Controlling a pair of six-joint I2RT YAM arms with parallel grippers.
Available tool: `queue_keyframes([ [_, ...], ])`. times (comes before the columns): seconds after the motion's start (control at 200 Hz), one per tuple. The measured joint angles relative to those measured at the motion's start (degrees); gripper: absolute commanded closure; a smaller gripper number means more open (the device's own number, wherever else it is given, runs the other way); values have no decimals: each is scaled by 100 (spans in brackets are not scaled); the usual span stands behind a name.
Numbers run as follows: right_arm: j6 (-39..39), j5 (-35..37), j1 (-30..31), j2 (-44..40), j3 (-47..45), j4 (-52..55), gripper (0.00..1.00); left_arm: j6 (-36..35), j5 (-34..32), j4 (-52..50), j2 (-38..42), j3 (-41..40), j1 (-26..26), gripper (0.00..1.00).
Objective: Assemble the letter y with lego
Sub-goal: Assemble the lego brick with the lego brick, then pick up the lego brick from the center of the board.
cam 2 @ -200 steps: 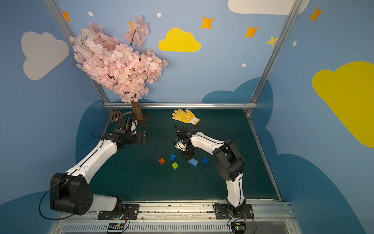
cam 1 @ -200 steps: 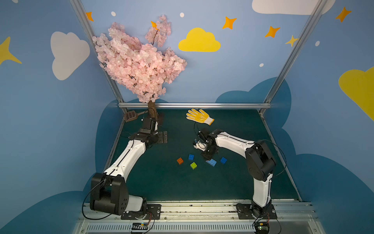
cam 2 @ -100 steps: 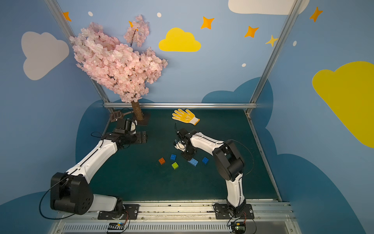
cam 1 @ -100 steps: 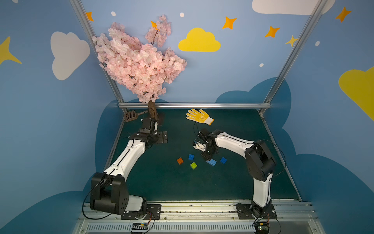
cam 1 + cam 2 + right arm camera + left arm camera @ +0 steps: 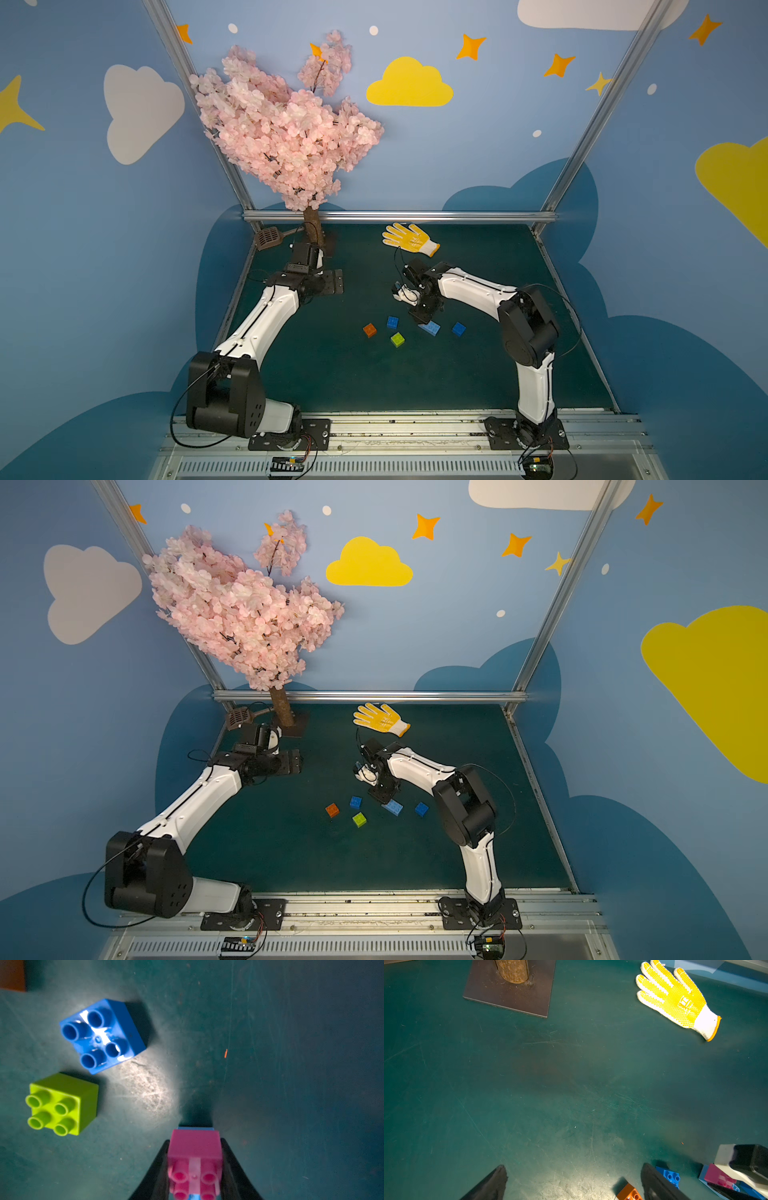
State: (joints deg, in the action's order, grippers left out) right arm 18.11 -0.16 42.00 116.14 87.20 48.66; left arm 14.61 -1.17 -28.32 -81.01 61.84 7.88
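Joining of the first pair is judged under way: a small pink studded plastic brick [image 5: 194, 1151], clamped between the right fingers [image 5: 158, 1172], is set on a longer light blue studded brick [image 5: 432, 329] on the green counter [image 5: 332, 374]. The left fingers [image 5: 492, 1184] are spread wide, empty. Four are seen loose: a dark blue square brick [image 5: 392, 322], a second dark blue square brick [image 5: 458, 328], one orange square brick [image 5: 369, 330], one lime green square brick [image 5: 397, 339]. Six bricks are counted; no letter y is formed.
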Motion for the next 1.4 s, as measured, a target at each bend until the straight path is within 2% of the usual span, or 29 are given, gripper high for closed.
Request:
queue_keyframes([
  [0.06, 0, -4, 0, 15, 9, 0, 100, 0, -2, 0, 0, 0, 0, 0],
  [0.135, 0, -4, 0, 15, 9, -2, 88, 0, -7, 0, 0, 0, 0, 0],
  [0.2, -2, -2, 0, 15, 9, -2, 71, 0, -7, -2, 0, 0, 0, 0],
  [0.275, -4, 2, 0, 15, 9, -2, 64, 0, -7, -4, 0, 0, -2, 0],
  [0.355, -7, 4, -2, 15, 7, -7, 60, 0, -7, -15, 0, 0, 0, 0],
  [0.621, -280, 33, -22, -98, -20, -26, 52, -20, 20, -33, 11, 0, -2, 0],
  [0.821, -638, 94, -166, -1165, -501, -48, 50, -96, 133, 271, 503, -369, -4, 0],
  [1.011, -1193, 417, -647, -2100, -1471, -22, 50, -133, 398, 332, 354, -293, -2, 0],
  [1.181, -1563, 610, -905, -2109, -2223, 48, 49, -131, 470, 304, 221, -269, 0, 0],
  [1.402, -1762, 678, -968, -1685, -2247, 83, 48, -129, 461, 291, 208, -269, 0, 0],
])
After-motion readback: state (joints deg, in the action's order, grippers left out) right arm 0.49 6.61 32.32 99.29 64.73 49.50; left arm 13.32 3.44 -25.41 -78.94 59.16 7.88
